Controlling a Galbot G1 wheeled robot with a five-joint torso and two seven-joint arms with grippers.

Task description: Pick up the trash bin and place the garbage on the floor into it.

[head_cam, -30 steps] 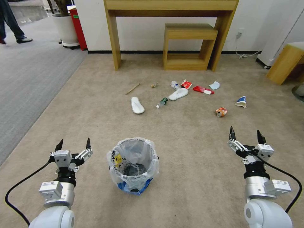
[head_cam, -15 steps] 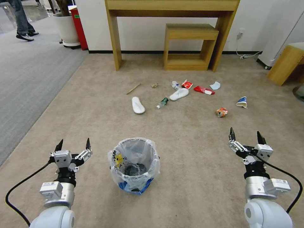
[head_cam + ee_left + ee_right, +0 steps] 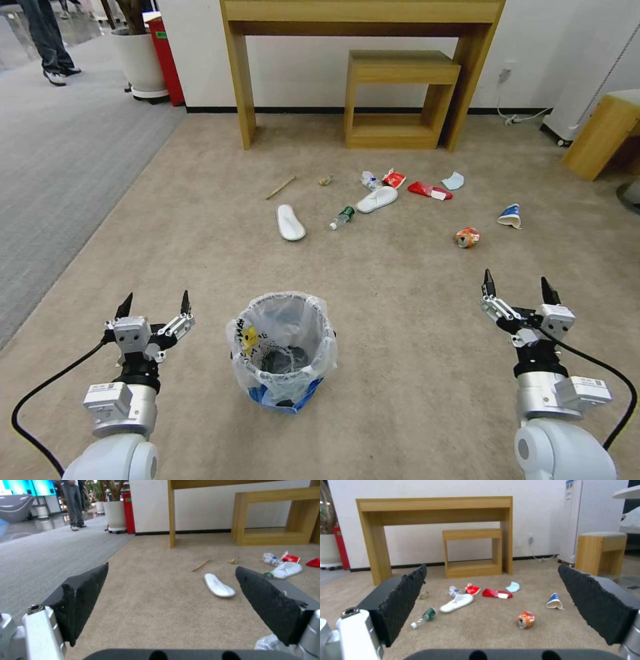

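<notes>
The trash bin stands on the carpet between the left gripper and right gripper, both wide open and empty. Probably light; its bag looks slippery, so grip the rim.

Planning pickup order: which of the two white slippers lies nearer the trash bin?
The slipper lying alone beside the wooden stick; the other slipper sits farther off.

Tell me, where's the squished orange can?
The orange can lies on the carpet toward the robot's right in the head view, just nearer than the blue-white paper cup, ahead of the right gripper.
</notes>
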